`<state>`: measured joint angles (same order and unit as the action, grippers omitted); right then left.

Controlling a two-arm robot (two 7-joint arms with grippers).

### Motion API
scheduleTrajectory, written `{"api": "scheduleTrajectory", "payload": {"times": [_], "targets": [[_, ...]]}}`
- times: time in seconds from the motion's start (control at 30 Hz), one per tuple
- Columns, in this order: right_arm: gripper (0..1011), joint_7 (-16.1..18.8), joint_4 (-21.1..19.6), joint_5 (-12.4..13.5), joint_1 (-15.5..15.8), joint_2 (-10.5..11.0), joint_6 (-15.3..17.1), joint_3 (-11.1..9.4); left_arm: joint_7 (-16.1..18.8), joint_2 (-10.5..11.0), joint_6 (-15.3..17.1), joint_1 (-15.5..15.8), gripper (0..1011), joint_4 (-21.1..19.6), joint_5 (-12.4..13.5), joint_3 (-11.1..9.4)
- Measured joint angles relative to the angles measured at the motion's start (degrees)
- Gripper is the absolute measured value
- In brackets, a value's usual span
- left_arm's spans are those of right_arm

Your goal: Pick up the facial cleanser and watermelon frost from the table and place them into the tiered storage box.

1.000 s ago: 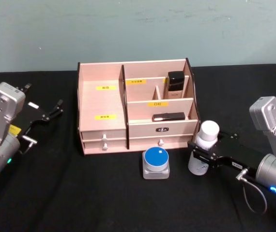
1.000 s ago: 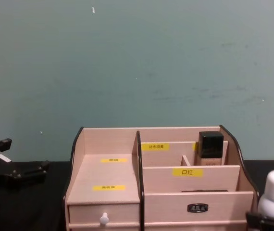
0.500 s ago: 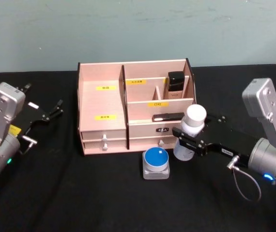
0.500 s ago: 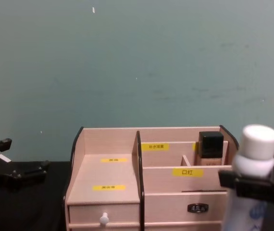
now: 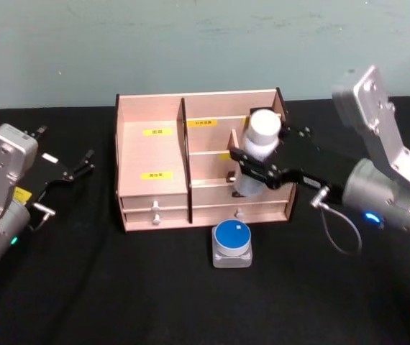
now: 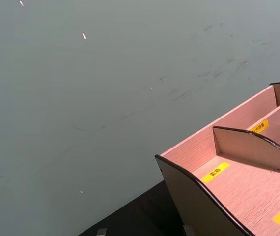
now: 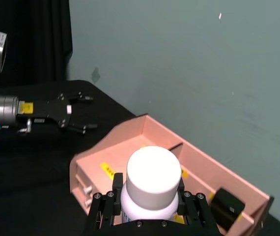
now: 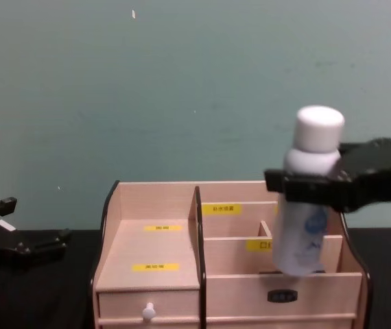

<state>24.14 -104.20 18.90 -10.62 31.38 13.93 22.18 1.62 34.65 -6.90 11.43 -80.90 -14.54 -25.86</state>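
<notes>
Black table (image 5: pixel 119 287): right gripper (image 5: pixel 252 165) over tiered storage box (image 5: pixel 151 154), jaws clamping facial cleanser (image 5: pixel 262 129); left gripper (image 5: pixel 68 180) idle, jaws apart.

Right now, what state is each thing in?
facial cleanser: gripped, lifted over the box's right half
right gripper: shut on the facial cleanser
left gripper: open, idle at left
blue-lidded jar: lid on, on the table
tiered storage box: drawers shut
black-capped bottle: standing in back compartment
</notes>
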Motion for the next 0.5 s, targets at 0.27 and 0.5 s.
{"api": "scheduleTrajectory", "payload": {"times": [0.27,0.5], "targets": [[594,0.05,5.15,-1.55,-5.77,-3.50,-0.06,2.32,0.00,0.00,0.00,0.00,1010,0.00,-0.01,0.00],[594,-0.54,10.19,-3.04,-9.58,-6.17,-0.60,3.38,0.00,0.00,0.00,0.00,1010,0.00,0.00,0.00]]}}
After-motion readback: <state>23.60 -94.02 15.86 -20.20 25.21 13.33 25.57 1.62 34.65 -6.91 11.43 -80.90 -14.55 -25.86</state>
